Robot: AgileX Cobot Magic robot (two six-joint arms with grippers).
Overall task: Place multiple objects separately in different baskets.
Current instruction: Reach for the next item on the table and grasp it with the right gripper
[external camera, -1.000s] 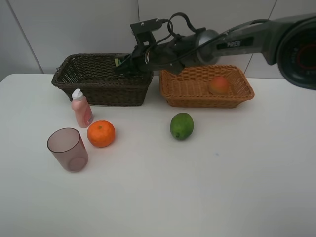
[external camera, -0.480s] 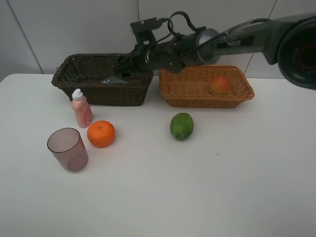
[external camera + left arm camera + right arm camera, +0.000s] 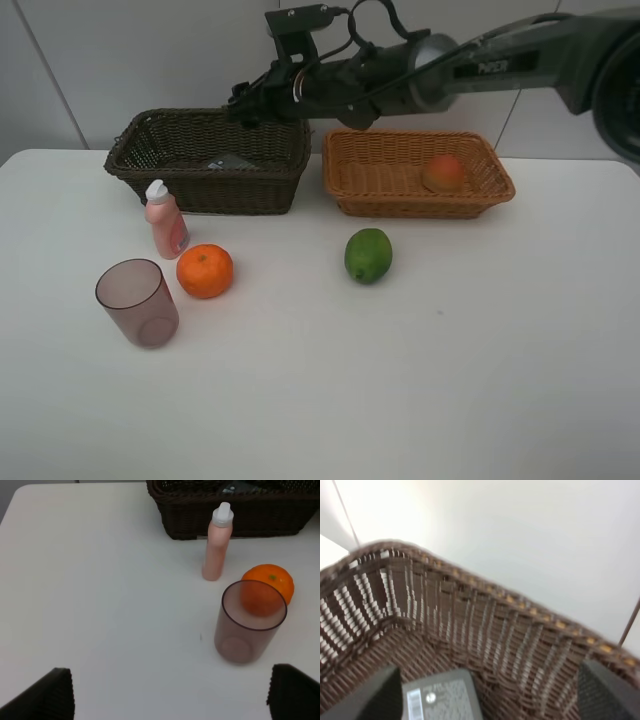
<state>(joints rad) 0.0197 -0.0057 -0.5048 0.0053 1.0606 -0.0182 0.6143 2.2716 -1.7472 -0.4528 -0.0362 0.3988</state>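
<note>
Right wrist view is showing the black rectangular bottle (image 3: 442, 700) lying flat inside the dark brown basket (image 3: 210, 190), upper left of the exterior high frame, while the peach-like fruit (image 3: 442, 173) is sitting in the tan basket (image 3: 380, 190). The likely risk: the right gripper (image 3: 242, 102), hanging just over the dark rim, could snag the wicker and drag the basket if it travels low. Its jaws are standing wide apart, holding nothing. The left gripper (image 3: 172, 692) is hovering spread and empty near the mauve cup (image 3: 245, 635), orange (image 3: 275, 577) and pink bottle (image 3: 218, 545); the lime (image 3: 368, 254) is lying mid-frame.
</note>
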